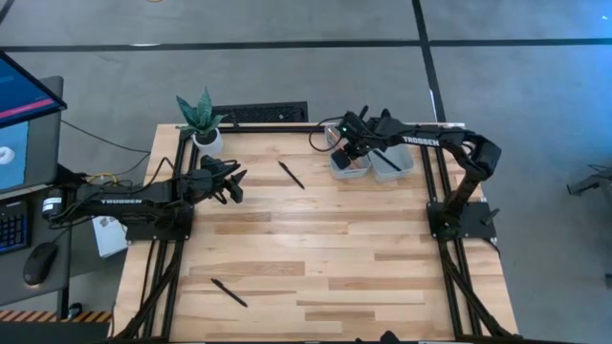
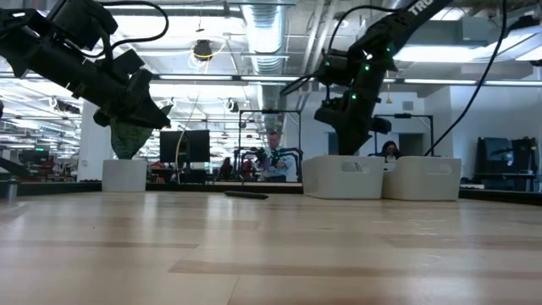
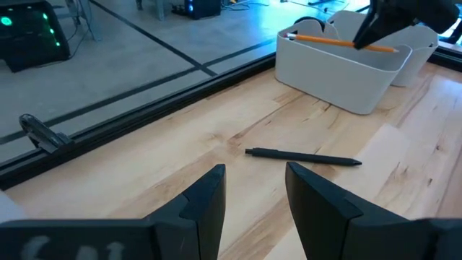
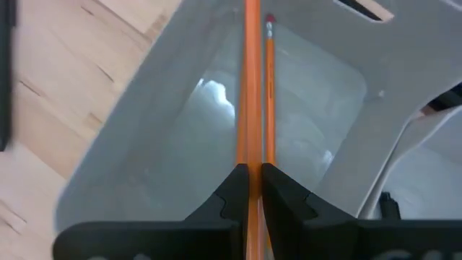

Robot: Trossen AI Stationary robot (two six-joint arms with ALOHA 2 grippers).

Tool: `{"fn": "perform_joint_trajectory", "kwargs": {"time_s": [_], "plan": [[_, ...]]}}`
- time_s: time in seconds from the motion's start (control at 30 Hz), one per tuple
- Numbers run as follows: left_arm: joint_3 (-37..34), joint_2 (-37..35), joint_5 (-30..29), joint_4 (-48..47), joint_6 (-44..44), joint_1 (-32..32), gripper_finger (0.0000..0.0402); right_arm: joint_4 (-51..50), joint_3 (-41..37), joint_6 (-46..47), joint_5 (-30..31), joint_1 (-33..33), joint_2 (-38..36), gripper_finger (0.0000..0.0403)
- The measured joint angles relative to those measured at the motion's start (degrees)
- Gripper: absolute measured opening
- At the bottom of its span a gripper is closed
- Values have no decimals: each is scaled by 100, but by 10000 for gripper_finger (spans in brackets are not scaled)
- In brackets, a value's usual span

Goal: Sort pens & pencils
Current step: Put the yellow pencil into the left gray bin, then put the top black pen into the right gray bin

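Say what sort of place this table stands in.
Probably a robotics lab or open office: exposed ceiling ducts, a person at monitors behind the table, and a computer workstation beside the left arm.

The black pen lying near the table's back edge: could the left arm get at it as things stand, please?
Probably yes: the left gripper is open and faces the pen across bare wood, with nothing between them; the bins stand beyond it.

arms [image 1: 124, 201]: dark, jointed | marking: white TROSSEN lettering | right wrist: green lights
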Motion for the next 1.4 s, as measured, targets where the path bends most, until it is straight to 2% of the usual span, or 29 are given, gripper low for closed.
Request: {"fn": "perform_joint_trajectory", "kwargs": {"time_s": [0.4, 1.07, 1.4], "plan": [[0, 2, -34, 0, -4, -2, 135, 224, -444, -1, 0, 1, 0, 55], [0, 2, -33, 0, -72, 0, 135, 346, -455, -2, 0, 13, 0, 55], [0, 2, -37, 0, -71, -1, 135, 344, -455, -4, 0, 13, 0, 76]]}}
